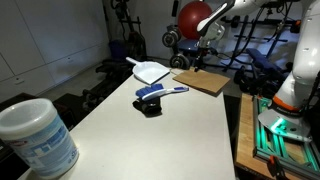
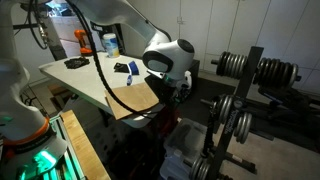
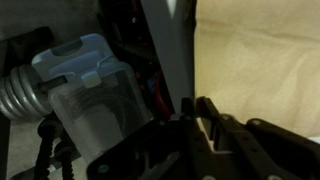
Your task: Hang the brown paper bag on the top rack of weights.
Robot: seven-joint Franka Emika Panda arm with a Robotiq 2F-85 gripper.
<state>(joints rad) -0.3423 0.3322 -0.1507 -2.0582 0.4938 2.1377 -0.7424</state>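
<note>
Garage gym setting, with a white table [image 1: 150, 130] standing near the rack of weights [image 2: 238, 100]. The brown paper bag [image 1: 203, 82] is lying flat at the far end of the table, one edge reaching close to the table's rim (in the wrist view its tan sheet is filling the right side). The gripper [image 3: 204, 112] is hanging over that rim, just beside the bag's edge, with the floor and a clear plastic bin [image 3: 85, 85] showing below it. Whether the fingers are touching paper cannot be told, but they are closing, with only a small gap left.

Judged as material, the bag is looking light, thin and pliable. It is likely to crumple under a pinch, slide on the smooth tabletop, and tear under a hard pull. Handles (if it has any) are not showing, so the edge nearest the rim is looking like the most reachable place for a grip. The rack's top tier is standing well apart from the bag, beyond the table's end.
</note>
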